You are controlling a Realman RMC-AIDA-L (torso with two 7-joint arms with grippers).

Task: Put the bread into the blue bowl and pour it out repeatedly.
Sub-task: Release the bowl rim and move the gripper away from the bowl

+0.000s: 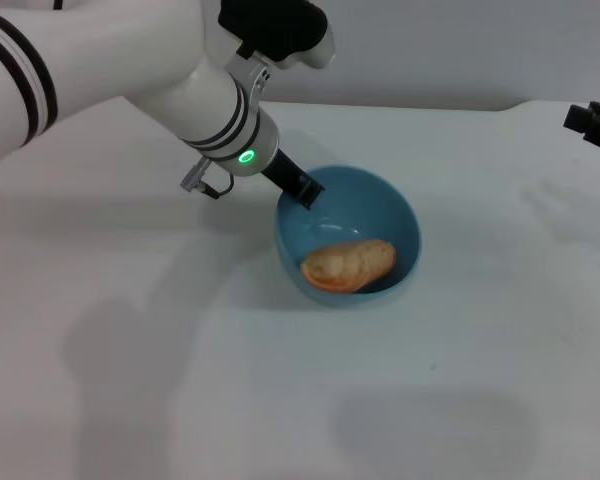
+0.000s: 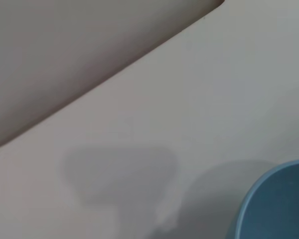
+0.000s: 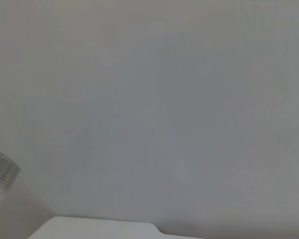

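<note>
Left arm extended forward and angled downward, green wrist light lit, left gripper [image 1: 305, 190] closed on the far-left rim of the blue bowl [image 1: 400, 210], right gripper [image 1: 595, 123] parked far right, fingers not discernible.

White table [image 1: 130, 380], plain surface, carrying one blue bowl [image 1: 385, 205] near its middle; bowl tipped toward the camera, its opening facing forward and slightly right; bread [image 1: 348, 264], orange-tan loaf, lying at the bowl's lower rim, wholly inside; left gripper [image 1: 304, 189], dark fingers clamped on the bowl's far-left rim, one finger inside the wall; left arm white with black bands and a green light at the wrist; right gripper [image 1: 595, 122], dark, at the far right edge, well apart from the bowl.
</note>
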